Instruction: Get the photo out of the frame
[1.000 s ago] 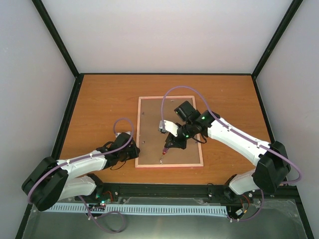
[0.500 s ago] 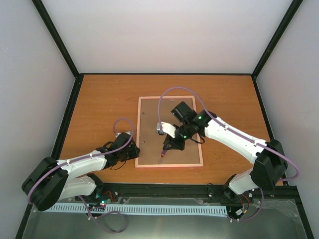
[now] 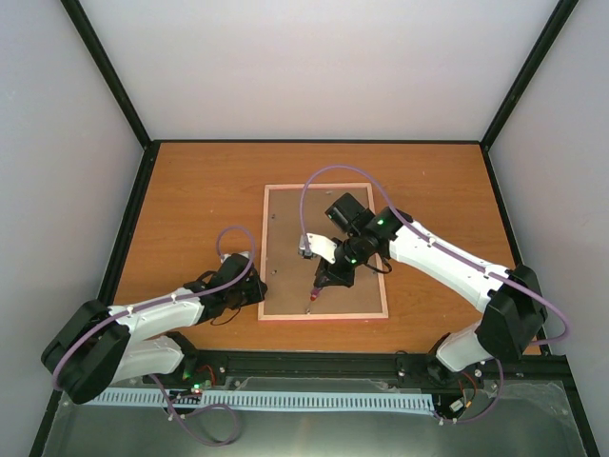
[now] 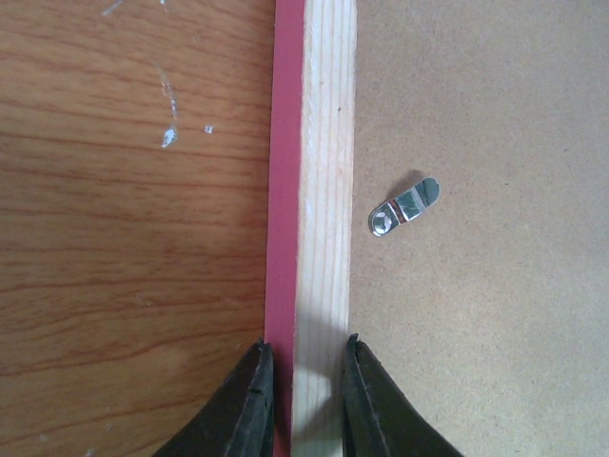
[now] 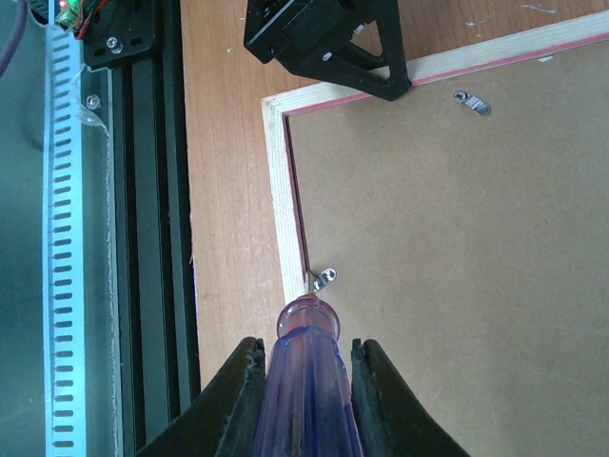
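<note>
Because the frame (image 3: 324, 317) lies face-down with the photo presumably hidden beneath its backing board (image 5: 457, 286), its rail (image 4: 324, 190) is pinched between the jaws of the left gripper (image 4: 304, 381) for steadying, while a screwdriver (image 5: 304, 400) is clamped in the right gripper (image 5: 305, 354), tip aimed at the clip (image 5: 324, 278) just ahead.

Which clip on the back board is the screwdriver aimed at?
The clip on the near rail of the frame, right at the screwdriver tip. The other clip lies along the left rail, beside the left fingers.
</note>
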{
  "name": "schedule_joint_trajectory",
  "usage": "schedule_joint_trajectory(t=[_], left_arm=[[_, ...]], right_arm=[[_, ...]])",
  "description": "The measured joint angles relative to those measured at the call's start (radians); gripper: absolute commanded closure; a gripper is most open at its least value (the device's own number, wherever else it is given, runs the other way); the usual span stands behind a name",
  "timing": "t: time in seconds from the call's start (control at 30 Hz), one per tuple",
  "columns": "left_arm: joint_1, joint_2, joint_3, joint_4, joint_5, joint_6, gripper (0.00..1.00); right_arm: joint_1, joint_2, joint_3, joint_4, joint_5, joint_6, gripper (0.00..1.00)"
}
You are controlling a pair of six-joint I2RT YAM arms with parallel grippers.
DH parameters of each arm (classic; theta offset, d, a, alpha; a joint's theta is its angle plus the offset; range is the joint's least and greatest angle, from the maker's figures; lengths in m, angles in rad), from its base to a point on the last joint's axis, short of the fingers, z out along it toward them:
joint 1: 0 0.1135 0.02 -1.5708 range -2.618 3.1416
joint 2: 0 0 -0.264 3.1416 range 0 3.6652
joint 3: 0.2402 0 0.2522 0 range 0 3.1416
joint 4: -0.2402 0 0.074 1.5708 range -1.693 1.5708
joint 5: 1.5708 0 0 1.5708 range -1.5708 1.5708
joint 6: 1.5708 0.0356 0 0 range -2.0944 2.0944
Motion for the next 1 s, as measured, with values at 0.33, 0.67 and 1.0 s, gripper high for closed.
schedule_joint_trajectory(t=[0.33, 0.67, 1.0], left_arm=[[0.000, -0.004, -0.004, 0.005, 0.000, 0.000, 0.99], [0.000, -0.005, -0.006, 0.008, 0.000, 0.000, 0.99], [0.000, -0.006, -0.008, 0.010, 0.000, 0.000, 0.99]], right_arm=[[0.009, 0.023, 0.063, -0.046, 0.096, 0.016, 0.97], [0.007, 0.041, 0.115, -0.075, 0.174, 0.016, 0.97], [0.007, 0.042, 0.114, -0.123, 0.053, -0.009, 0.97]])
